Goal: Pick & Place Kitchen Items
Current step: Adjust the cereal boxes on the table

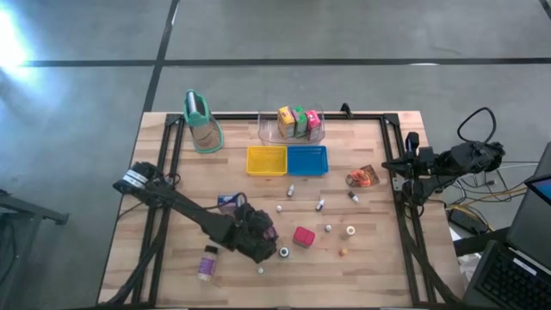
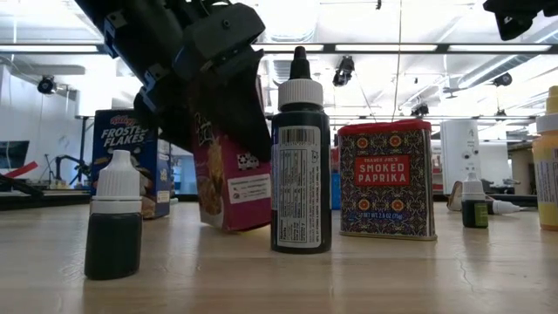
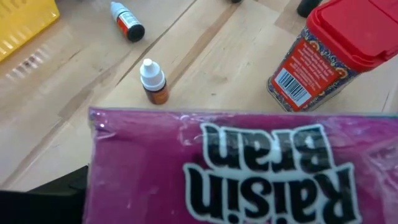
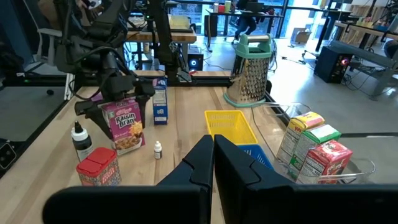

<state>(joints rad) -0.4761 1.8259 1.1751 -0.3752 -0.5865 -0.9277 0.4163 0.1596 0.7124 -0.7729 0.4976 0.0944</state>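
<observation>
My left gripper [image 1: 255,234] is over the table's near middle, open around a pink Raisin Bran carton [image 4: 126,126]. That carton fills the left wrist view [image 3: 236,168] and hides one finger there. In the low view the carton [image 2: 231,179] leans tilted under the dark gripper [image 2: 205,61], its lower edge at the table top. A blue Frosted Flakes carton [image 4: 160,102] stands upright behind it. A red paprika tin [image 1: 303,237] stands to its right. An orange pouch [image 1: 362,176] lies farther right. My right gripper [image 4: 214,158] waits shut at the table's right edge [image 1: 398,164]. My left gripper has the pink carton's top end [image 4: 122,106] between its two open fingers [image 2: 228,105]. They come slanting down from above and from the table's left. The carton is tilted below them. Whether its lower edge [image 2: 228,225] rests on the table, I cannot tell.
A clear bin [image 1: 267,131] at the far edge holds yellow, green and pink cartons [image 4: 311,149]. In front of it lie a yellow tray [image 1: 266,160] and a blue tray [image 1: 307,160]. A tan container with teal top [image 1: 202,120] stands far left. Small dropper bottles [image 3: 153,81] and a black bottle [image 2: 301,157] dot the middle.
</observation>
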